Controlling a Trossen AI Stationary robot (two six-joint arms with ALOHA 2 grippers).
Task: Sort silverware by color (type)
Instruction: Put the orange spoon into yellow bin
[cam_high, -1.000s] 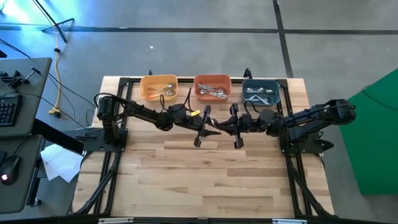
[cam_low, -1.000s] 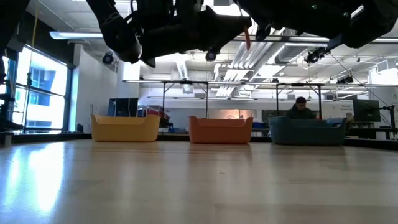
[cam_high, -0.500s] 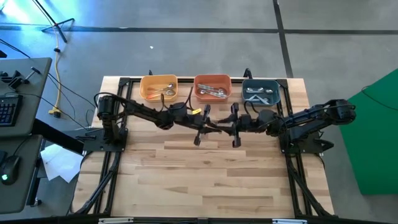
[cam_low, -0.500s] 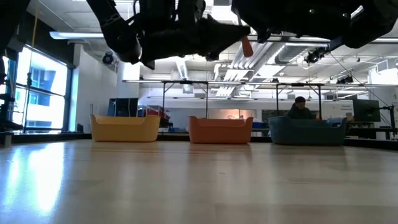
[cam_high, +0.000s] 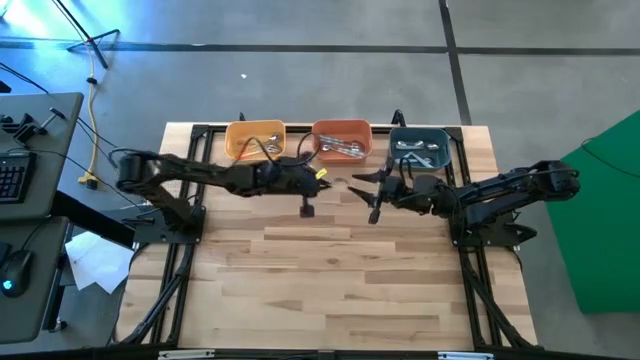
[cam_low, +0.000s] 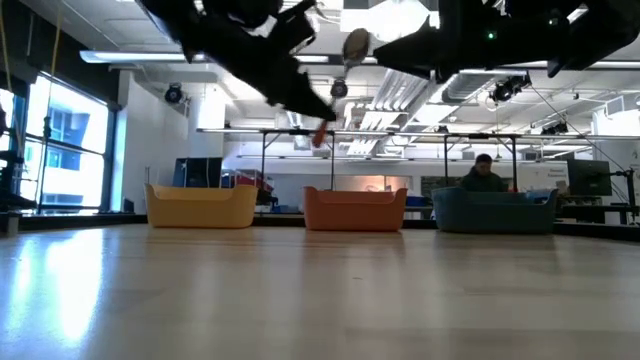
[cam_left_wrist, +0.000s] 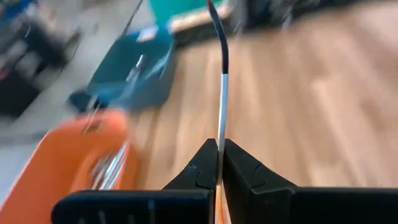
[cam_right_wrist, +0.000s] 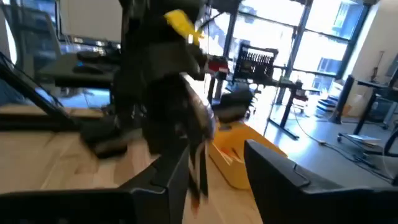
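My left gripper hangs above the table's middle, just in front of the orange bin, shut on a spoon with a silver bowl and an orange-red handle. My right gripper faces it from the right. It is open, its fingers apart and empty, with the spoon just beyond them. More silverware lies in the yellow bin, the orange bin and the teal bin. My left gripper pinches the spoon's thin stem between its two fingers, where the silver part meets the orange-red handle. The fingers slant slightly downward, coming from the table's left. The spoon is lifted clear and tilted, bowl uppermost and the handle's red end hanging below the fingers.
The three bins stand in a row along the table's far edge. Bare wood lies between them and the near edge. A person sits in the room behind the table.
The two grippers met over the table's middle. My left gripper shut on the spoon and my right gripper opened and let it go. The left gripper then went toward the far left, toward the orange bin, and tipped down from pointing about level, carrying the spoon along.
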